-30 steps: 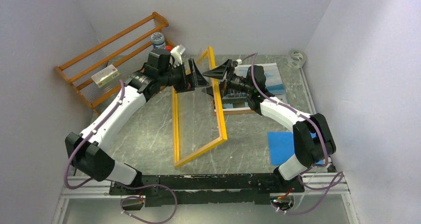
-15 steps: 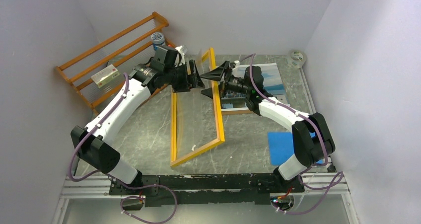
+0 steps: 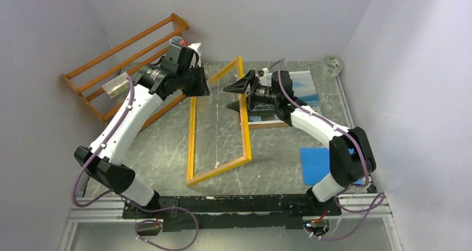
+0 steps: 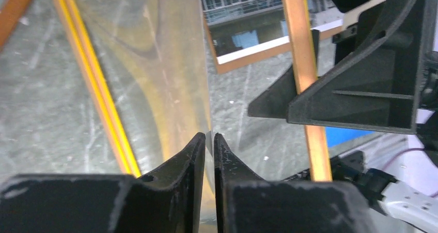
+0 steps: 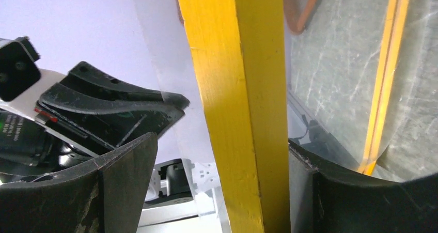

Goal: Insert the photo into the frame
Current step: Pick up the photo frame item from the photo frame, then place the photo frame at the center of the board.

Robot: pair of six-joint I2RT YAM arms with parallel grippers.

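Yellow-fronted, rigid but thin, the frame stands tilted mid-picture with my right gripper open around its rail and my left gripper pinching the slippery, fragile pane; photo lies upper right.

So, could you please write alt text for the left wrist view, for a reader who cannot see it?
The left pincer is shut on the edge of a clear pane pulled partly out of the yellow frame. To the right, the right pincer straddles the frame's wooden side rail, and the photo lies on the table beyond.
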